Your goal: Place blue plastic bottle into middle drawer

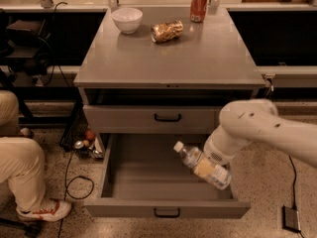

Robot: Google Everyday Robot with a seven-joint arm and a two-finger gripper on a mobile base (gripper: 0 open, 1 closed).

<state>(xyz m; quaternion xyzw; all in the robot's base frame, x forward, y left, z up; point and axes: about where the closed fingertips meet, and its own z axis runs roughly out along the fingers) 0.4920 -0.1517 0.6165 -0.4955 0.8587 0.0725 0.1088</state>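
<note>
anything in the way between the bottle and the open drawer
Nothing visible. The gripper holds the bottle tilted over the right side of the open drawer, and no object shows inside it.

Speckled terrazzo floor (267, 190), grey metal cabinet (168, 58) in front of dark recessed bays (270, 38), dim warm light.

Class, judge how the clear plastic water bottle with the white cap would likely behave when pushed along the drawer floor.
The clear plastic water bottle is cylindrical, so lying down it would probably roll. Its smooth wall may slip. The gripper, above the open grey metal drawer, holds it tilted, suggesting lightness.
</note>
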